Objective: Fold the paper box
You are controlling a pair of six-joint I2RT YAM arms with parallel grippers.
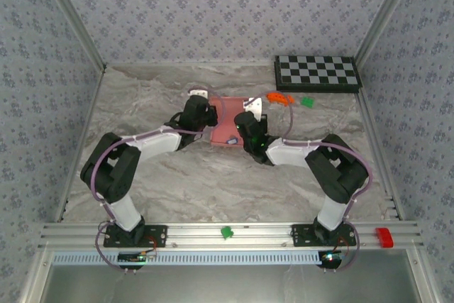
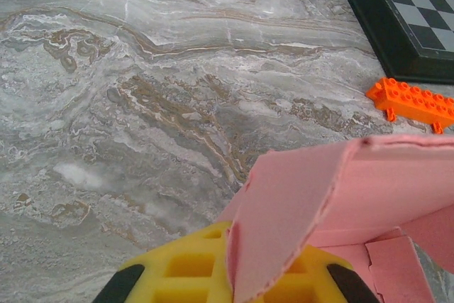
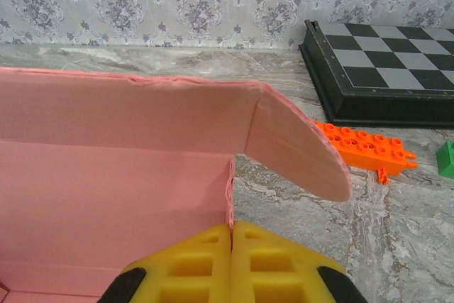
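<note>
The paper box [image 1: 228,120] is a salmon-pink card piece lying mid-table between both arms, partly raised. My left gripper [image 1: 203,114] is at its left edge. In the left wrist view its yellow fingers [image 2: 177,267] are shut on a lifted pink flap [image 2: 333,189] that stands between them. My right gripper [image 1: 246,130] is at the box's far right side. In the right wrist view its yellow fingers [image 3: 191,264] are pressed together on the edge of an upright pink wall [image 3: 113,175]. A rounded flap [image 3: 298,150] juts to the right from the top of that wall.
An orange brick [image 1: 281,97] and a small green block [image 1: 307,101] lie just right of the box. A black-and-white chessboard [image 1: 317,73] sits at the back right. On the front rail are a green piece [image 1: 227,232] and a red piece [image 1: 384,236].
</note>
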